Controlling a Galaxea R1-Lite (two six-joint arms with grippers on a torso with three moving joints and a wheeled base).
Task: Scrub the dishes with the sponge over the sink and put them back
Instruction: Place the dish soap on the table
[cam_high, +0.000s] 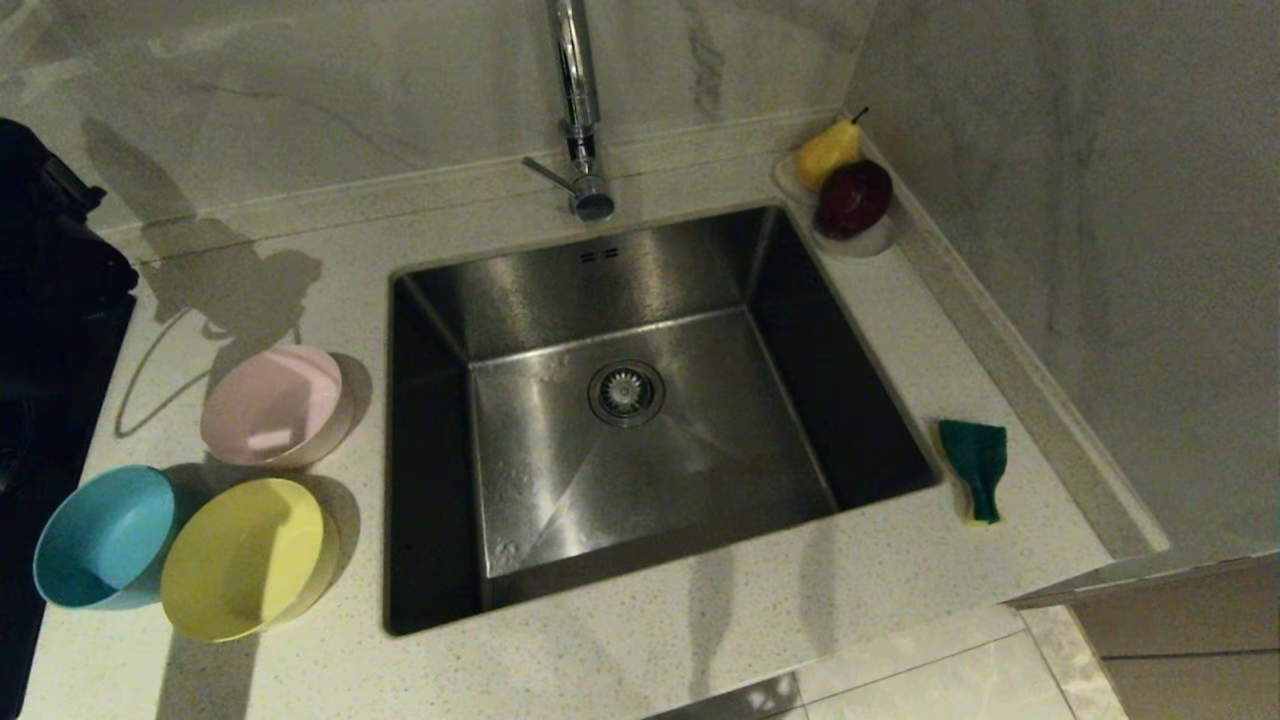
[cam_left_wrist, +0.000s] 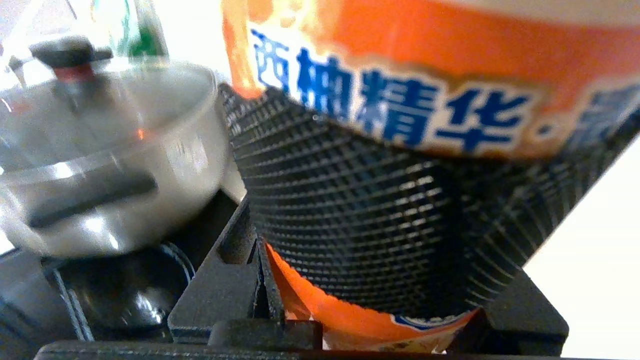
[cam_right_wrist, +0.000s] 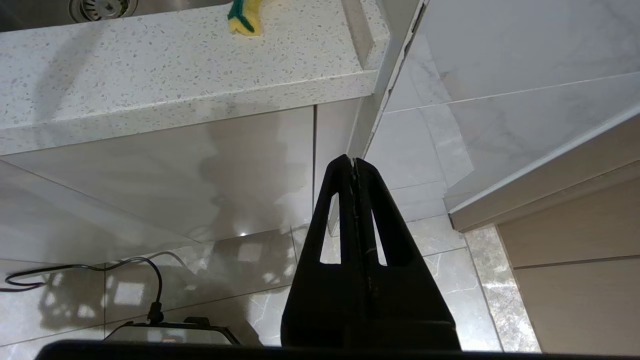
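Note:
Three bowls stand on the counter left of the sink (cam_high: 600, 280): pink (cam_high: 275, 405), blue (cam_high: 105, 537) and yellow (cam_high: 245, 557). The sponge (cam_high: 975, 465), green side up, lies bent on the counter right of the basin, and its yellow foam (cam_right_wrist: 244, 17) shows in the right wrist view. My left gripper (cam_left_wrist: 400, 150) is shut on an orange bottle (cam_left_wrist: 450, 75) with blue lettering, one ribbed black pad (cam_left_wrist: 350, 210) wrapped against it. It is over at the far left, away from the bowls. My right gripper (cam_right_wrist: 352, 162) hangs shut and empty below the counter's front edge.
A chrome tap (cam_high: 577, 100) rises behind the sink. A white saucer (cam_high: 870, 240) with a pear and a dark red apple sits in the back right corner. A steel pot with a glass lid (cam_left_wrist: 100, 150) stands on a black hob near the left gripper.

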